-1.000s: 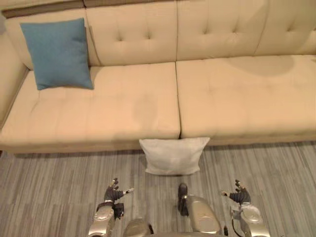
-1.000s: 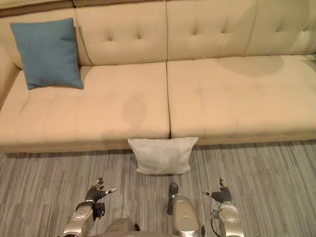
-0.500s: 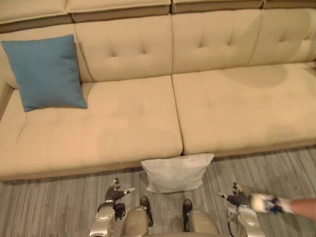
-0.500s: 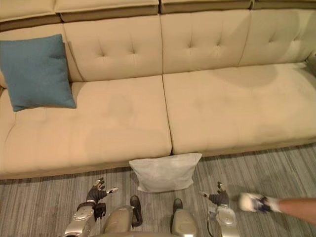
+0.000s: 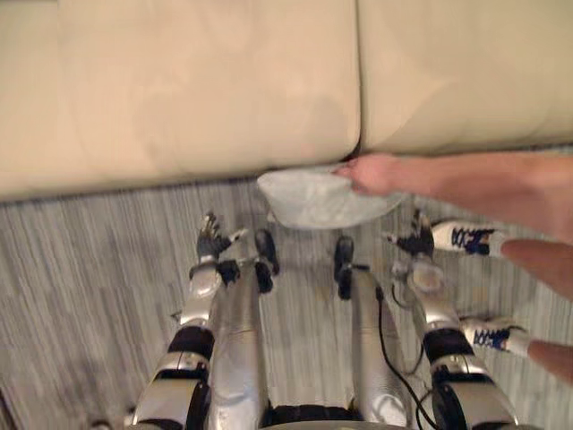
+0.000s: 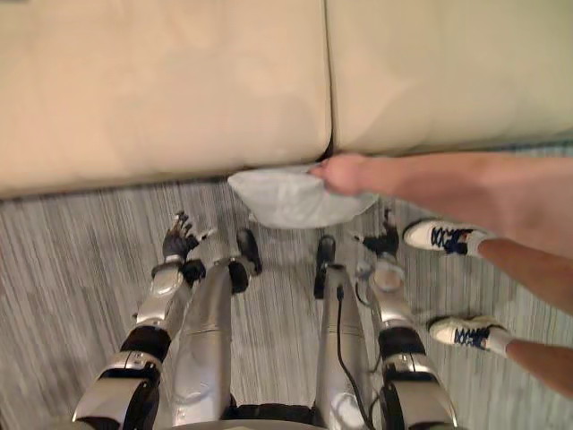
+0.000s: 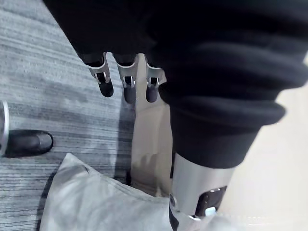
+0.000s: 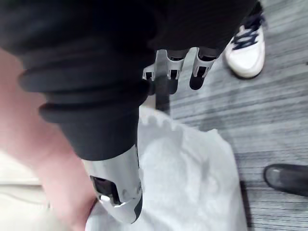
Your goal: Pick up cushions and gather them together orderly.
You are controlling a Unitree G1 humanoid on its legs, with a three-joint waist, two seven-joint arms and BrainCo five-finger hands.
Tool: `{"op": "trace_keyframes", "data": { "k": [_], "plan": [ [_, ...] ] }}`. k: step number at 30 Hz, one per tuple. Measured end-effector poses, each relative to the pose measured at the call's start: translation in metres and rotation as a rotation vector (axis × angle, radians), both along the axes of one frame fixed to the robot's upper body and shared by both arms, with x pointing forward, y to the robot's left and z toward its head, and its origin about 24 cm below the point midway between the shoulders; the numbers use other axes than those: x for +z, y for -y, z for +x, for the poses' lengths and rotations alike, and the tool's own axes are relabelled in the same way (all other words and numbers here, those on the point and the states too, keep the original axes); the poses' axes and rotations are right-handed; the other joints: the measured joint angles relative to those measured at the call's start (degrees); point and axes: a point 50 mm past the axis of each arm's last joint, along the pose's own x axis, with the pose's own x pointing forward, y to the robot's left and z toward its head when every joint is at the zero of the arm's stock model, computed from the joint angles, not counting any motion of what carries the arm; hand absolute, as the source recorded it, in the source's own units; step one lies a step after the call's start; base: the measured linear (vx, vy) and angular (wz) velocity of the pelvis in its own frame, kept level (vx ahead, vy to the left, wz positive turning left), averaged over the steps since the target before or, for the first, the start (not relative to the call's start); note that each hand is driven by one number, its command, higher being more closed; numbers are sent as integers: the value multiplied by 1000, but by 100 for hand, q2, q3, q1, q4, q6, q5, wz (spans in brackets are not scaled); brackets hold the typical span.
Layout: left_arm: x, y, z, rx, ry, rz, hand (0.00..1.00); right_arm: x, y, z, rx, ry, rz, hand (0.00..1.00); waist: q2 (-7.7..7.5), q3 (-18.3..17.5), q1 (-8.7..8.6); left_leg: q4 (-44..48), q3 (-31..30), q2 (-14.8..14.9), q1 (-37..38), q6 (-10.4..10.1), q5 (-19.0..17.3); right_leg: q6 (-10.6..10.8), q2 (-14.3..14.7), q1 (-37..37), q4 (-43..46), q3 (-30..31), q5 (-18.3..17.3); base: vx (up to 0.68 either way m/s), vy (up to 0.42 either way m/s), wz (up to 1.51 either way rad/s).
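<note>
While a person's hand is closing on the white cushion at its 1 o'clock edge, any reach from the robot is looking risky. The cushion is lying on the floor, leaning against the front of the sofa, dead ahead at 12 o'clock. The left hand is hovering at the cushion's 8 o'clock and the right hand at its 4 o'clock, both with fingers straight and holding nothing, both clear of the fabric. Main risk, as I'm reading it: the right hand is sitting just under the person's arm coming in from 3 o'clock, so reaching forward is likely meaning contact with it. A shoe is also standing just beside that hand at its 3 o'clock. Second risk: both parties pulling on the cushion, dragging it skewed or out of a one-sided pinch.
</note>
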Motion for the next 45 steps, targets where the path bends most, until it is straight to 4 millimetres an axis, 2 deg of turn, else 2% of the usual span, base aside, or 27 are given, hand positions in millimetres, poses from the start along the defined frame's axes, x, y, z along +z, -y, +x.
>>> {"op": "trace_keyframes", "data": {
  "k": [2,3,5,7,10,12,14,17,19,21,23,27,29,31,33,38,40,45],
  "plan": [
    [15,12,8,-19,57,-26,0,26,-10,12,11,85,-7,0,4,2,7,237,-34,16,-367,1,1,-26,-33,-380,300,14,-52,-31,-11,8],
    [18,14,9,-21,65,-31,0,30,-11,14,0,100,-3,0,4,2,11,286,-41,27,-417,1,1,-29,-33,-439,370,11,-54,-12,-22,8],
    [24,20,12,-23,87,-43,0,42,-5,16,-54,148,2,0,4,2,3,347,-41,46,-479,1,1,-43,-32,-511,459,8,-62,-18,-28,0],
    [30,24,13,-24,110,-50,0,52,12,14,-115,188,-21,0,3,2,-36,353,-34,82,-482,0,-2,-53,-4,-510,424,3,-68,-45,-35,-10],
    [33,27,14,-20,123,-58,0,53,26,10,-161,192,-53,0,4,0,-74,310,-26,130,-476,-7,-2,-83,42,-541,402,4,-52,-59,-44,-8],
    [32,29,13,-27,119,-53,0,48,28,8,-169,173,-51,0,4,0,-55,242,-19,187,-461,-59,34,-129,79,-539,335,-35,-19,-32,-60,-6],
    [31,32,13,-41,116,-46,0,36,27,4,-155,136,-50,0,4,0,-18,168,-20,198,-407,-64,114,-154,91,-515,324,-52,-3,3,-67,0],
    [23,35,7,-55,96,-39,0,10,5,-2,-68,52,-12,0,6,-5,-12,-23,-3,211,-37,-113,148,-181,116,-160,149,-86,15,46,-50,-1],
    [9,37,-5,-70,64,-30,0,-19,-9,-16,-26,-30,26,0,22,-22,-4,-225,11,209,555,-132,159,-181,132,480,-122,-132,15,77,-35,1],
    [-3,35,-14,-76,31,-28,0,-36,-7,-29,-26,-82,38,0,19,-94,-3,-381,26,195,952,-132,159,-181,129,919,-330,-169,15,89,-14,6],
    [-32,27,-37,-74,-62,-13,0,-66,1,-58,-47,-175,49,0,8,-427,28,-704,89,138,1552,-135,159,-178,108,1535,-685,-194,17,148,8,8],
    [-68,12,-72,-74,-197,19,0,-100,9,-97,-50,-300,58,0,0,-643,16,-1284,195,-6,2692,-188,190,-150,47,2647,-1220,-209,26,134,3,5],
    [-84,4,-91,-82,-266,50,0,-117,10,-118,-52,-376,69,0,-14,-950,11,-1579,244,-58,3023,-231,216,-116,46,2961,-1494,-209,52,111,-11,1],
    [-112,-5,-118,-112,-409,100,0,-148,15,-149,-54,-534,90,0,-18,-1385,-33,-2213,237,-229,3597,-326,413,-71,2,3499,-2033,-273,163,179,-21,7],
    [-129,-10,-134,-135,-501,126,0,-167,21,-170,-69,-645,109,0,0,-1625,-61,-2694,218,-345,3957,-350,598,-59,-3,3837,-2469,-317,310,149,-18,6],
    [-150,-26,-165,-162,-651,174,0,-183,31,-193,-81,-753,118,0,1,-1803,-209,-3599,251,-502,4785,-370,977,-25,90,4715,-3473,-316,715,110,-2,-4],
    [-154,-28,-173,-174,-686,189,0,-187,37,-200,-100,-785,119,0,38,-1947,-254,-3861,273,-524,4992,-394,1037,-24,121,4908,-3746,-287,857,68,14,-9],
    [-164,-31,-191,-188,-758,194,0,-192,38,-208,-107,-813,141,0,22,-2179,-301,-4298,526,-561,5456,-423,1151,-28,162,5144,-4014,15,985,17,15,-31]
  ]
}}
